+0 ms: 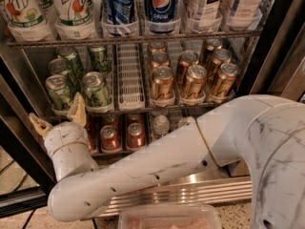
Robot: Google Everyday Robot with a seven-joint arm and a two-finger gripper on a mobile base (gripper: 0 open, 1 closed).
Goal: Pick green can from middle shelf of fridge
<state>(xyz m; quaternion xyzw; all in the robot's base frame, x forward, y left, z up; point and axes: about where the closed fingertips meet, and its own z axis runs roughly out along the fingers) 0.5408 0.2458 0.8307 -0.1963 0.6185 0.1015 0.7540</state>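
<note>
Two-finger gripper (59, 118): low at the left of the fridge (281, 56) opening, at the end of the white arm (157, 171), just below the front edge of the middle shelf (131, 75).
Finger spread: wide; the tan fingertips (77, 109) stand well apart and hold nothing.
Green can (59, 90): front left of the middle shelf, upright, silver lid on top, long axis vertical.
Second green can (96, 88): just beside the first, with more green cans behind both.
Can from gripper: above it and deeper into the fridge. One fingertip overlaps the shelf edge between the two front cans, the other lies out past the can's far side. Whether either touches cannot be told.
Neighbours: gold cans (193, 82) in the lanes alongside; red cans (110, 138) on the rack below.
Coming move (judgement): rise and reach inward so the fingers bracket the can's sides, then close.
</note>
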